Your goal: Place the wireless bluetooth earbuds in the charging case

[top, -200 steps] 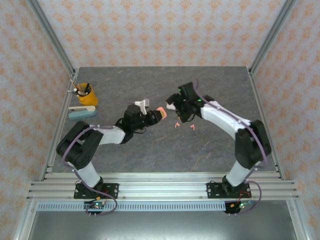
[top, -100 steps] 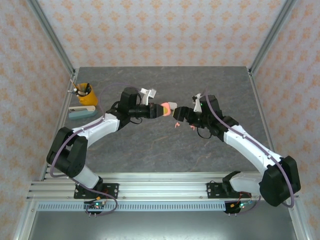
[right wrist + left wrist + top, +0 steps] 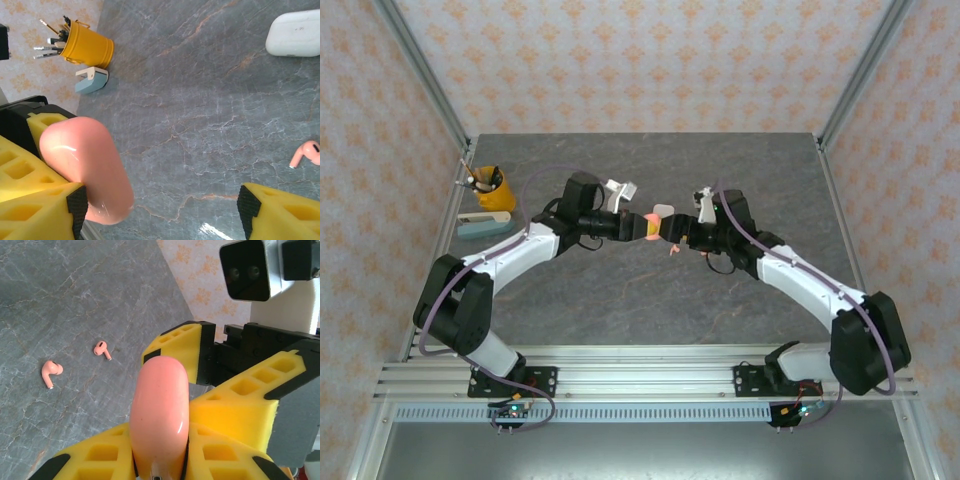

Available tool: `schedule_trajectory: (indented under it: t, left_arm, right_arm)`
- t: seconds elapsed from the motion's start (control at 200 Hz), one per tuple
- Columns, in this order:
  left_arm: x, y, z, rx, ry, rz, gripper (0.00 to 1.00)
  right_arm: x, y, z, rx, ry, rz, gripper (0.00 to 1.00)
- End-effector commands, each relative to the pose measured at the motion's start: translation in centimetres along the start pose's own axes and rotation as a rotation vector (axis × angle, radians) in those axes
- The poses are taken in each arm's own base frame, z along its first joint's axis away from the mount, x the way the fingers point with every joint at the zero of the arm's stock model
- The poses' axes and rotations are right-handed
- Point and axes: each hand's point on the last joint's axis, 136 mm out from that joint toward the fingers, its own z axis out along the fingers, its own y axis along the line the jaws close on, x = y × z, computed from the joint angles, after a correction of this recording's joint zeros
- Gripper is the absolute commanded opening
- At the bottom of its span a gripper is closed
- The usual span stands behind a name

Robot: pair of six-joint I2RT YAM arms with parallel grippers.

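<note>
The left gripper point(image 3: 160, 435) is clamped on the pink charging case point(image 3: 159, 400), holding it up off the table point(image 3: 200, 100) with its rounded end poking out past the yellow fingers; from here its lid looks shut, and nothing of its inside shows. The right gripper point(image 3: 162, 200) faces it with jaws spread wide, one finger against the case's side and the other well clear. Below them, two coral-pink earbuds point(image 3: 51, 372) lie loose on the stone, near each other and in no case. A white charging case point(image 3: 295, 32) rests closed nearby. Off by the wall, a yellow cup point(image 3: 90, 50) holds pens point(image 3: 50, 42).
</note>
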Motion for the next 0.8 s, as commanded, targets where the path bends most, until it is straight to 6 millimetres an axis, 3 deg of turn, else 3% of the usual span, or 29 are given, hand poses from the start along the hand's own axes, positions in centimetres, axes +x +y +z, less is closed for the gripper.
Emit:
schedule_trajectory:
  t: [0.0, 0.22, 0.325, 0.43, 0.581, 0.796]
  left_arm:
    - [-0.6, -2.4, -0.5, 0.055, 0.008, 0.059, 0.03]
    - [-1.0, -4.2, -1.6, 0.080, -0.012, 0.094, 0.02]
    - [-1.4, -5.4, -2.4, 0.091, -0.032, 0.118, 0.02]
    - [-1.7, -6.0, -2.8, 0.092, -0.042, 0.129, 0.02]
    - [-1.8, -5.6, -2.5, 0.085, -0.040, 0.125, 0.02]
    - [-1.9, -5.0, -1.8, 0.097, -0.028, 0.110, 0.02]
  right_arm:
    - [-2.0, 1.3, 0.3, -0.049, -0.047, -0.018, 0.78]
    - [-1.8, -2.2, 1.6, 0.038, -0.058, 0.043, 0.73]
    - [-2.0, -4.8, 1.6, 0.070, -0.080, 0.118, 0.71]
    - [-2.0, -5.9, 1.2, 0.073, -0.088, 0.149, 0.70]
    - [-2.4, -4.5, -0.7, 0.035, -0.116, 0.134, 0.69]
    - [-2.5, 1.1, -3.8, -0.159, -0.102, 0.021, 0.69]
